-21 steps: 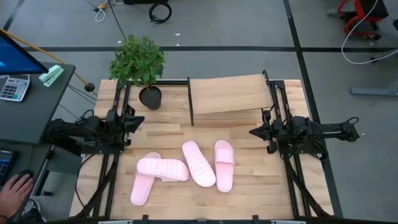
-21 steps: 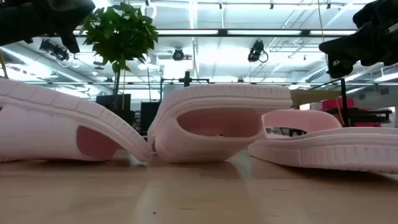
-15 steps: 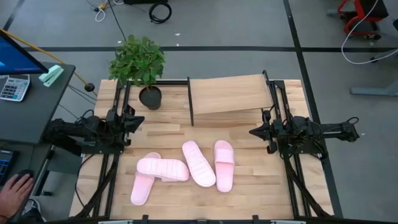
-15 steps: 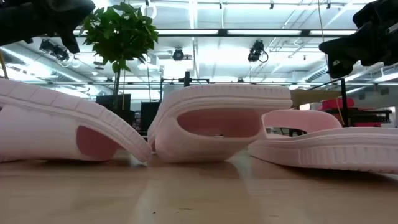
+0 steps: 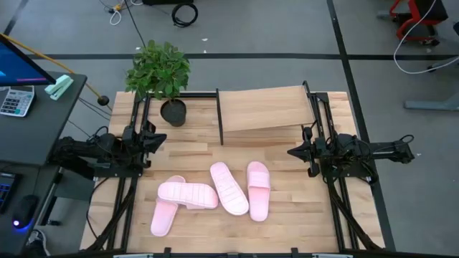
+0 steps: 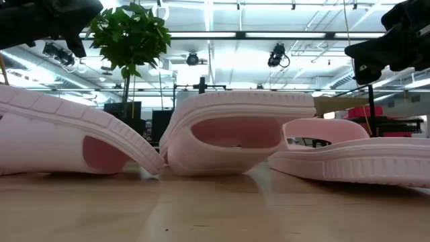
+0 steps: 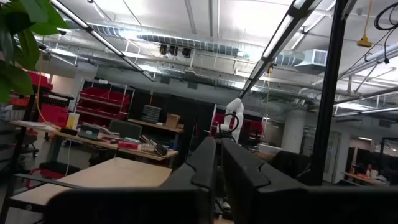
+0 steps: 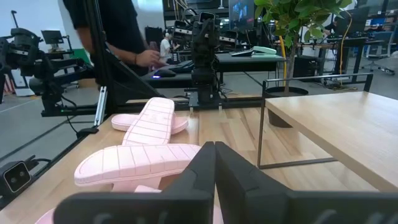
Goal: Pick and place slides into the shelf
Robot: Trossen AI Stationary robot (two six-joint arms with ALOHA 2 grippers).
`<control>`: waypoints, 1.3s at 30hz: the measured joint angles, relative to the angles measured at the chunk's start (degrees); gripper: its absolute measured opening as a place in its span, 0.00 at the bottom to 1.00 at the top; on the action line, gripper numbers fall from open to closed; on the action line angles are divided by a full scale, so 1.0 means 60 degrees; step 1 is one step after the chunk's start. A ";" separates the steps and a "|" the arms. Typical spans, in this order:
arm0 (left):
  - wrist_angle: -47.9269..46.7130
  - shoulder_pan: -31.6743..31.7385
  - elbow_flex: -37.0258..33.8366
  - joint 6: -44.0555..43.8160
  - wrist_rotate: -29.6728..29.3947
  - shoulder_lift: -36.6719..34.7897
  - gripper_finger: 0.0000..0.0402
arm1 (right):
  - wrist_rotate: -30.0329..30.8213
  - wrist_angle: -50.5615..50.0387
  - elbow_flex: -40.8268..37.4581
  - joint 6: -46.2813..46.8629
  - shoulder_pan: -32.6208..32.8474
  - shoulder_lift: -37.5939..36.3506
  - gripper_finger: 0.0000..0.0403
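Four pale pink slides lie on the near half of the table: one (image 5: 188, 194) rests across another (image 5: 162, 215) at the left, and two lie side by side (image 5: 229, 188) (image 5: 258, 190) in the middle. The shelf (image 5: 262, 109), a slanted light-wood board in a black frame, stands at the far edge. My left gripper (image 5: 163, 140) hovers shut at the table's left, far from the slides. My right gripper (image 5: 290, 152) hovers shut at the right, just beyond the rightmost slide. The right wrist view shows the slides (image 8: 140, 163) and the shelf (image 8: 336, 124).
A potted plant (image 5: 159, 72) stands at the far left corner beside the shelf. A desk with a keyboard and monitor (image 5: 21, 79) adjoins the table's left side. A person (image 8: 106, 25) stands beyond that side. Bare wood lies between the slides and the shelf.
Both arms and all the slides have stayed still. A person's hand that rested at the near left, on the desk, has gone out of the high view.
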 joint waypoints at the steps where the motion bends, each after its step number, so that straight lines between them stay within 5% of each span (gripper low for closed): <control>1: -0.0004 -0.0004 0.0004 0.0003 0.0003 0.0003 0.07 | -0.0004 0.0000 0.0000 0.0000 0.0000 0.0004 0.03; 39: -0.0001 -0.0001 0.0000 0.0006 0.0002 0.0002 0.08 | 0.0000 0.0002 -0.0002 0.0000 0.0000 0.0002 0.03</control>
